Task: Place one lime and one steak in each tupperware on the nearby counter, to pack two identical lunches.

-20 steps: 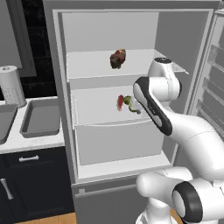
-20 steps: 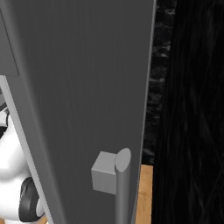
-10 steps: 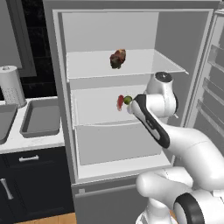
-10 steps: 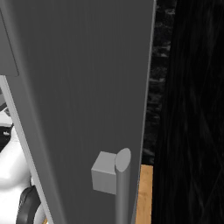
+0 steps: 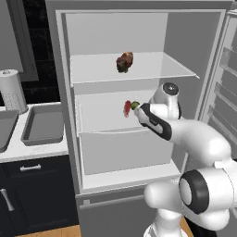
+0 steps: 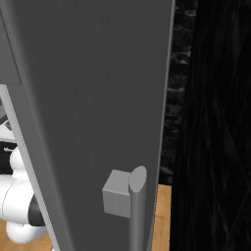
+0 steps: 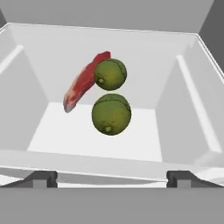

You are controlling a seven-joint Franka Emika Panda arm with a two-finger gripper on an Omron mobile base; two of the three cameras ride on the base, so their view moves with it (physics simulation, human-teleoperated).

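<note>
On the fridge's middle shelf (image 7: 87,140) lie two green limes, one nearer (image 7: 111,113) and one behind it (image 7: 110,75), with a red steak (image 7: 81,85) leaning to the left of the far lime. From the left base view the steak (image 5: 126,108) and a lime (image 5: 134,105) show just past the end of my arm. My gripper (image 7: 112,177) is open, fingertips (image 7: 41,177) wide apart, in front of the shelf edge and holding nothing. A second brown-red steak (image 5: 125,62) sits on the top shelf. The tupperware is in view on the counter to the left.
The open fridge door (image 6: 88,98) with its bar handle (image 6: 137,211) blocks the right base view. Left of the fridge is the white counter (image 5: 28,149) with two grey tupperware containers and a paper towel roll (image 5: 11,90).
My arm has dropped and reached forward, bringing the hand closer to the middle shelf. The gripper stays open; the food has not moved.
</note>
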